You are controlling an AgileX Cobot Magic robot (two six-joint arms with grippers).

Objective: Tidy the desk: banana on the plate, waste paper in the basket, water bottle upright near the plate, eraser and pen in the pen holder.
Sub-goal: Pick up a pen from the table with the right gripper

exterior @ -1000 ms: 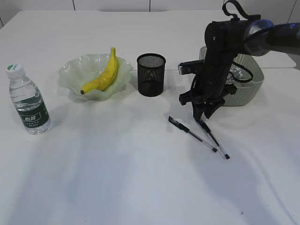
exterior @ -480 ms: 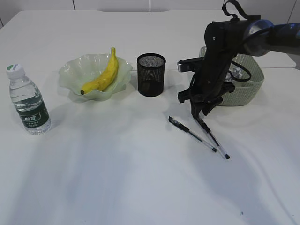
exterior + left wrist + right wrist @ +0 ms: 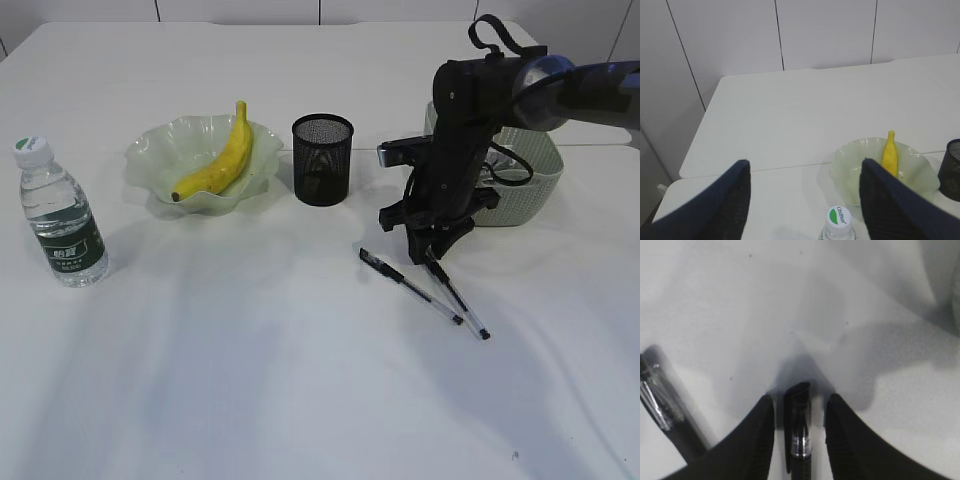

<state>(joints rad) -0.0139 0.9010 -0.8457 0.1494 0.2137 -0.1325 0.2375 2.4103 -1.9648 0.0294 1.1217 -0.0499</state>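
Two black pens lie on the table, one to the left of the other. My right gripper points down over the cap end of the right pen. That gripper is open, a finger on each side of the cap with gaps showing. The left pen lies apart. The banana rests in the green plate. The water bottle stands upright at the left. My left gripper is open, well away from it. The eraser and waste paper are hidden.
A black mesh pen holder stands between the plate and my right arm. A pale green basket sits behind that arm. The plate with the banana and the pen holder's edge also show in the left wrist view.
My right arm has shifted slightly over the right pen's cap end. The pens, bottle and banana have not moved.
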